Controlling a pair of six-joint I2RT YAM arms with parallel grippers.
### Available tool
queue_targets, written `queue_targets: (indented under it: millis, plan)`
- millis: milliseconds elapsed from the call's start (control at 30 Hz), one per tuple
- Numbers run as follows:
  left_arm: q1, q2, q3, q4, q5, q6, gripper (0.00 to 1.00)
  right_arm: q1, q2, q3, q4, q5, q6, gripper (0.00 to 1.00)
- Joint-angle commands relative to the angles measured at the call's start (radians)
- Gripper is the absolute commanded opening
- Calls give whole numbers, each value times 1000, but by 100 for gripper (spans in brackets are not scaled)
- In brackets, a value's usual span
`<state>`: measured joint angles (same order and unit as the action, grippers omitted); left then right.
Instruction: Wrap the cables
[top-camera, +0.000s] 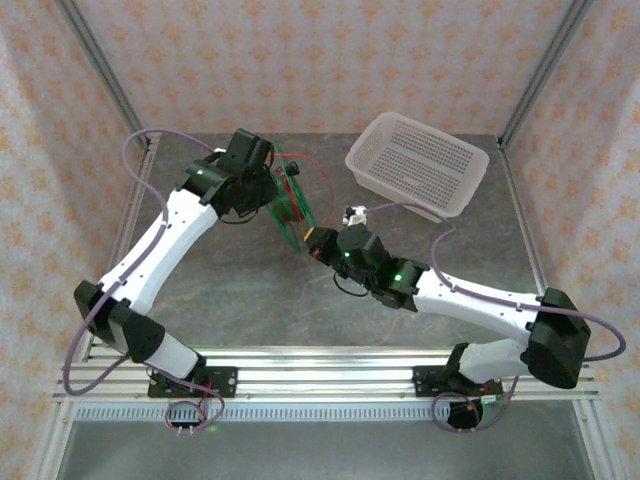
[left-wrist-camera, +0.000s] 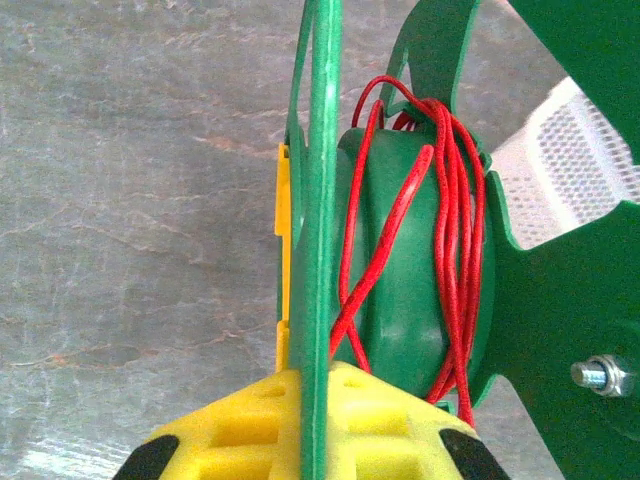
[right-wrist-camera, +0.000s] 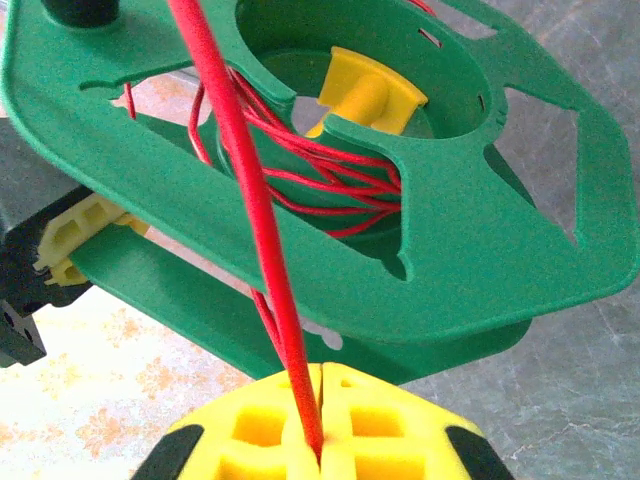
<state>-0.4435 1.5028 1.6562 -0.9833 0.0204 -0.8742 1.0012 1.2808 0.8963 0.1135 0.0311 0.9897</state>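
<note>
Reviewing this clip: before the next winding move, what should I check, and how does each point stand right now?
1. The left gripper grips the green spool by a flange, jaws shut: ok.
2. The right gripper pinches the red wire, jaws shut: ok.
3. The red wire leaves the right gripper straight, without slack: ok.
4. Turns lie snug on the hub: not ok, they are loose and crossing.
5. How much wire is left to wind: cannot tell.
6. The white basket stands apart from the green spool: ok.
</note>
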Motion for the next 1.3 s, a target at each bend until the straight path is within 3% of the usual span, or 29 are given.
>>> queue_targets:
  millis: [0, 367, 700, 833, 1033, 1267]
  plan:
    - [3, -59, 65, 131, -14, -27, 0, 16, -41, -6, -30, 11, -57, 0]
    - [-19, -71, 51, 185, 43, -57, 0, 9, -47, -117, -6, 58, -37, 0]
    - [-52, -49, 50, 190, 26, -43, 0, 4, -26, -35, -61, 18, -91, 0]
    - [-58, -49, 45, 180, 3, -20, 0, 5, -41, 1, -109, -5, -132, 14]
    - [-63, -44, 54, 152, -28, 30, 0, 5, -90, 34, -192, -44, -203, 43]
    - [-62, -38, 83, 102, -80, 80, 0, 5, -209, 35, -252, -187, -338, 73]
